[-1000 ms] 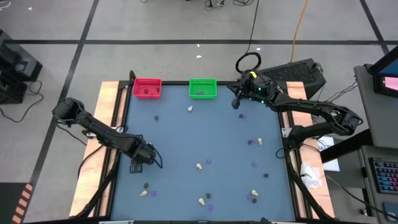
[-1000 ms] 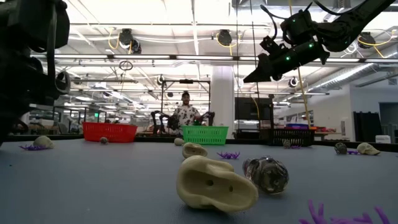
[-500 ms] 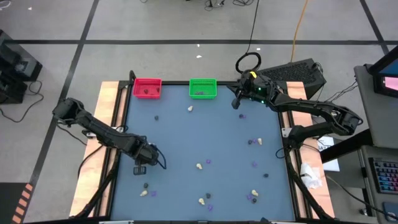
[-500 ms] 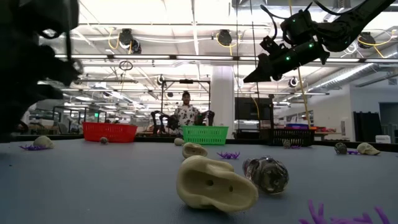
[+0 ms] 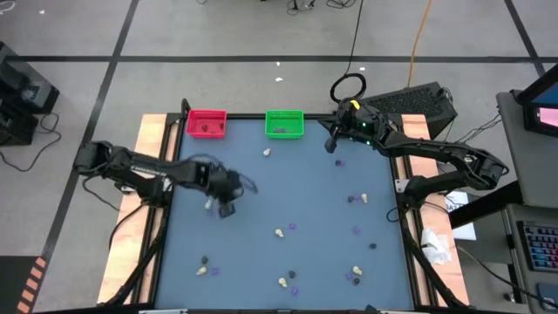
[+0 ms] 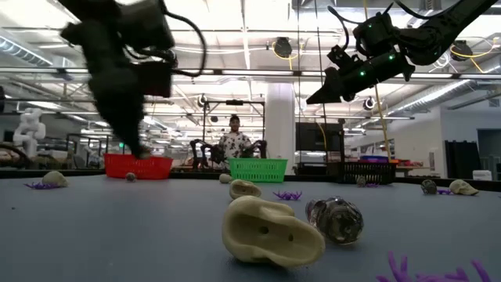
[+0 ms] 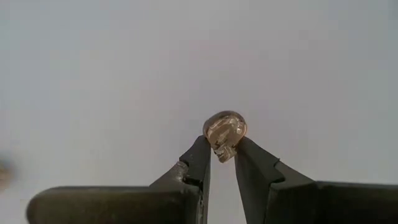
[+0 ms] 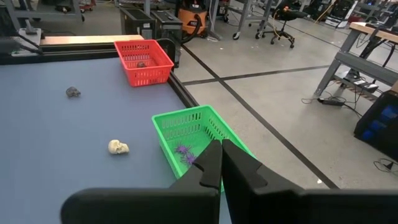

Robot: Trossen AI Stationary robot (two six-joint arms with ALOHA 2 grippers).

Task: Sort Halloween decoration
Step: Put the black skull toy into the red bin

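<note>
Blue tabletop (image 5: 288, 192): your left gripper (image 7: 222, 163) pinches a skull trinket (image 7: 225, 129) by its jaw; swinging toward twelve o'clock could fling it.

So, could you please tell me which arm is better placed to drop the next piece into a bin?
The left, most likely. Its gripper already pinches a small skull trinket and hangs over the table's left half. The right gripper is shut with nothing between its jaws, hovering by the green bin.
</note>
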